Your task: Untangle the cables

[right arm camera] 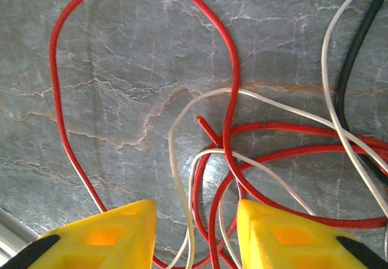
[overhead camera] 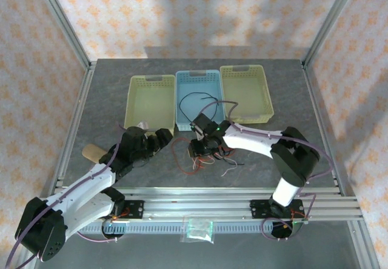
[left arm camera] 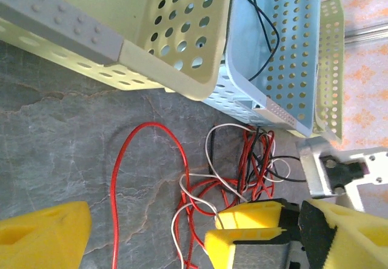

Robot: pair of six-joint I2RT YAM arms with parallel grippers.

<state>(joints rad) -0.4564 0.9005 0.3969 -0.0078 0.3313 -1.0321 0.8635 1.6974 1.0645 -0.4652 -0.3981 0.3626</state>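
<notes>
Right wrist view is showing the right tool [right arm camera: 194, 214] hanging low over the tangle of cables [right arm camera: 260, 154] on the grey desk [right arm camera: 121, 33], its yellow fingers [right arm camera: 115, 232] standing apart and clamping nothing. A red cable [right arm camera: 231, 69] and a white cable [right arm camera: 174, 160] are running up through the gap between them, so the tool seems to be straddling the strands to pinch one and draw it free. From above, the left tool [overhead camera: 156, 140] is hovering with its jaws wide apart just left of the heap, likely placed to take or pin a second strand. One black cable [overhead camera: 193, 99] is lying apart from the rest inside the blue basket [overhead camera: 197, 75], which is sitting between two yellow baskets [overhead camera: 151, 81] just beyond the tangle
</notes>
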